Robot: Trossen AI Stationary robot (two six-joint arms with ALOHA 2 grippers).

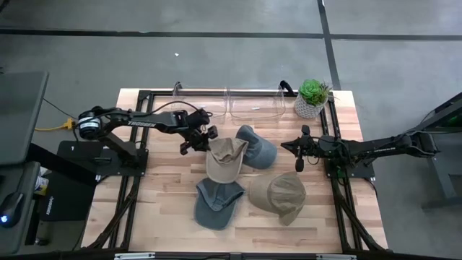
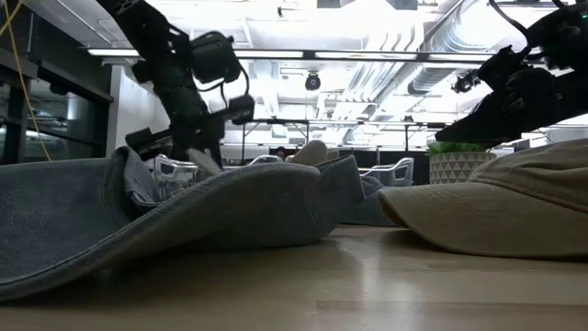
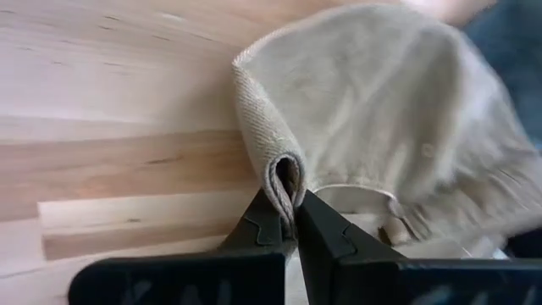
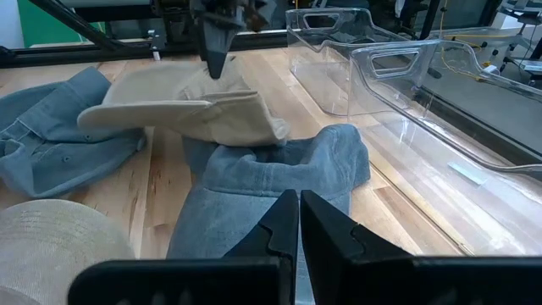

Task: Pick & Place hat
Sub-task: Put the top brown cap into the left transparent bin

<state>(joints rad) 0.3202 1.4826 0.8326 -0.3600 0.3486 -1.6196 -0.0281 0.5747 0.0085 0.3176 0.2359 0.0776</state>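
Four hats on the tabletop: left gripper clamped on the beige hat's folded edge; right gripper, fingers closed and holding nothing, hovers nearby.

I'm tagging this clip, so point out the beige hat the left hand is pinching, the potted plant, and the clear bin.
beige hat (image 1: 225, 157), high view, on its crown.
left hand (image 3: 292, 222), left wrist view, between its fingertips, shut on the hat's edge.
potted plant (image 1: 313, 92), high view, on its green leaves.
clear bin (image 4: 398, 80), right wrist view, on its side wall.
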